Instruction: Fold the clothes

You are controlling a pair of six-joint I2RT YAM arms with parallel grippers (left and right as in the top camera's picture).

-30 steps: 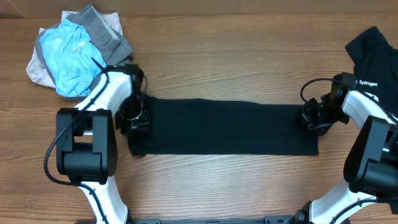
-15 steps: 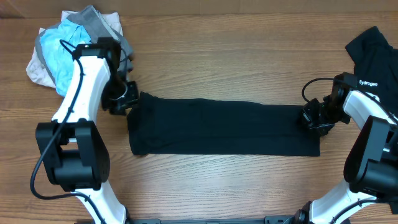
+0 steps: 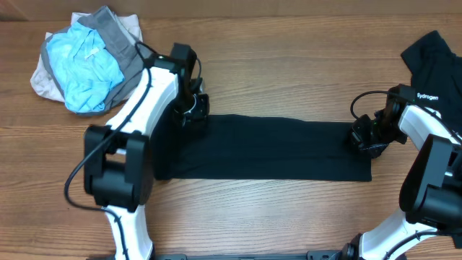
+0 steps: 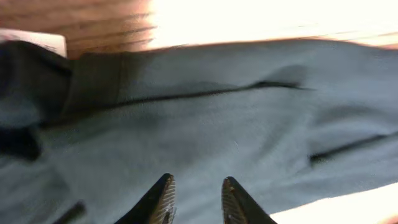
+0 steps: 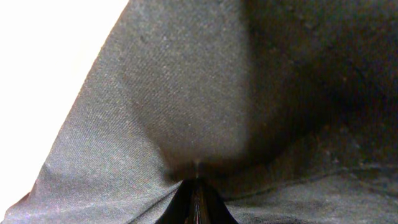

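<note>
White arm links [image 3: 150,92], black joints [image 3: 119,170], looping black cables [image 3: 353,106].

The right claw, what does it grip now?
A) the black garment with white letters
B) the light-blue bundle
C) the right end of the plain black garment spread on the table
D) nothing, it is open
C: in the right wrist view the right claw is shut with the plain black garment puckering into its tips; overhead it sits at that garment's right end.
</note>
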